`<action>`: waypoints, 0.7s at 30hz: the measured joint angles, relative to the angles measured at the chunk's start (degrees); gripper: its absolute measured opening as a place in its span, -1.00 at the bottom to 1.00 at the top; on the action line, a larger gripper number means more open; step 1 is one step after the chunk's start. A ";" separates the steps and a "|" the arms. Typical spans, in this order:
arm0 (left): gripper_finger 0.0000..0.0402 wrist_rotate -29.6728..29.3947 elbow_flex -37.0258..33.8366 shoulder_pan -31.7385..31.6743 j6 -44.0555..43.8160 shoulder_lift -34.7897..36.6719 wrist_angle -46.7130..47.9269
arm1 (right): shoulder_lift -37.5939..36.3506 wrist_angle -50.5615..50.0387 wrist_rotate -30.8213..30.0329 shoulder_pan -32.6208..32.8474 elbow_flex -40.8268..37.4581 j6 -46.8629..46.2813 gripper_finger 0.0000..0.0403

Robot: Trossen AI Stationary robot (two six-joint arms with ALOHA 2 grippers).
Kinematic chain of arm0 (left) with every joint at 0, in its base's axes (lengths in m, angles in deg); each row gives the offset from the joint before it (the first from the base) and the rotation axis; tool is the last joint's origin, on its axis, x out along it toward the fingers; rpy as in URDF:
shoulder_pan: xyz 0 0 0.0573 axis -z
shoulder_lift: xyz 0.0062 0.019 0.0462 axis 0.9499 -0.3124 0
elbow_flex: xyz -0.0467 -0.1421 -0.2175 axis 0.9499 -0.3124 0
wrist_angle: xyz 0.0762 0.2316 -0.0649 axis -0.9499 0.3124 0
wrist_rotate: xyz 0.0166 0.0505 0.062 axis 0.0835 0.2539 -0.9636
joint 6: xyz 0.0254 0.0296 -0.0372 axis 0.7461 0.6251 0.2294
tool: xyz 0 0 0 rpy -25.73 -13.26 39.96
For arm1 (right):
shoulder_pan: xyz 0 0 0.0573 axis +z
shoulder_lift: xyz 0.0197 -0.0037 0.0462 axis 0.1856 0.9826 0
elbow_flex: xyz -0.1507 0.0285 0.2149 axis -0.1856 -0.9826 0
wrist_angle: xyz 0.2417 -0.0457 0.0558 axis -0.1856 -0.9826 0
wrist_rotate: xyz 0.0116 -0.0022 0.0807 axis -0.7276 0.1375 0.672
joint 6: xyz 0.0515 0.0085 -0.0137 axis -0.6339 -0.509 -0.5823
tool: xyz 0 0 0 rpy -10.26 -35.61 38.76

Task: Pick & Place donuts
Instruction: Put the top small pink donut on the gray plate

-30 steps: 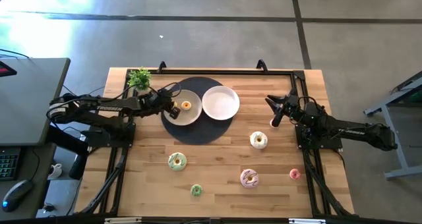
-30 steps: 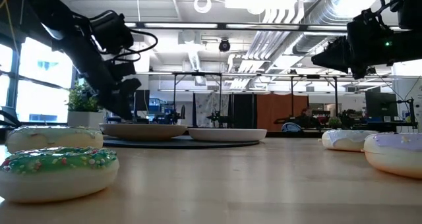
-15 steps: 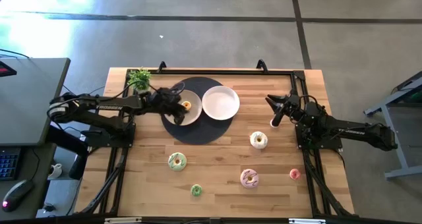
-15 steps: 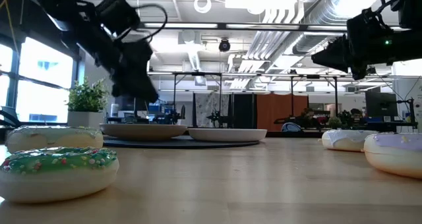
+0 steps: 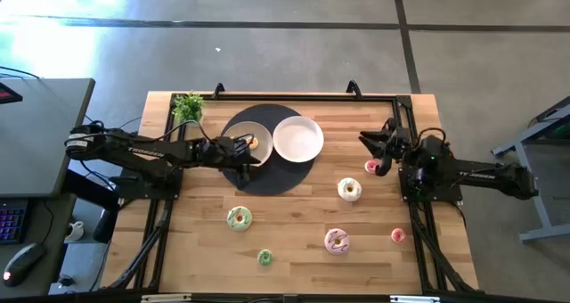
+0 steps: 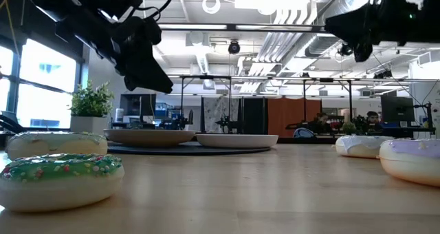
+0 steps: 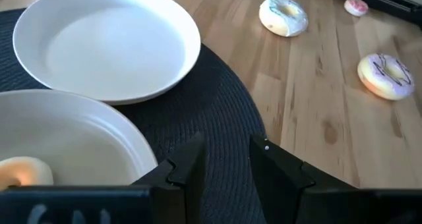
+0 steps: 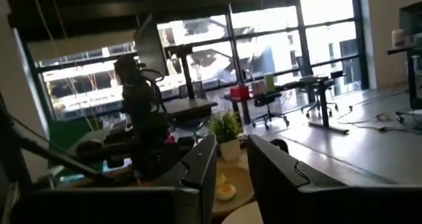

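A small orange donut lies in the left white plate; the right plate holds nothing. My left gripper hovers open over the dark mat at that plate's near rim, with nothing between its fingers. My right gripper is raised near the right edge, a narrow bare gap between its fingers. A tiny red donut shows on its near side, back from its tips. White-iced, green-iced, pink-iced, tiny green and tiny red donuts lie on the wood. My right gripper stands right beside the tiny red donut in the high view; I cannot tell whether it touches it. Its own wrist view shows nothing between the fingers.
A small potted plant stands at the far left corner. Black frame rails run along the table's far edge and both sides. Bare wood lies between the mat and the loose donuts.
My left gripper has drawn back from the orange donut, risen off the plate and swung toward the near edge, tipping closer to level. The donut has stayed in the left plate. My right gripper has risen and tipped its fingers upward.
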 joint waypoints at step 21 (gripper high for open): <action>-0.42 -1.39 0.00 0.08 0.88 -0.04 2.26 | 35.22 -77.62 -23.35 10.70 42.44 -13.38 -0.59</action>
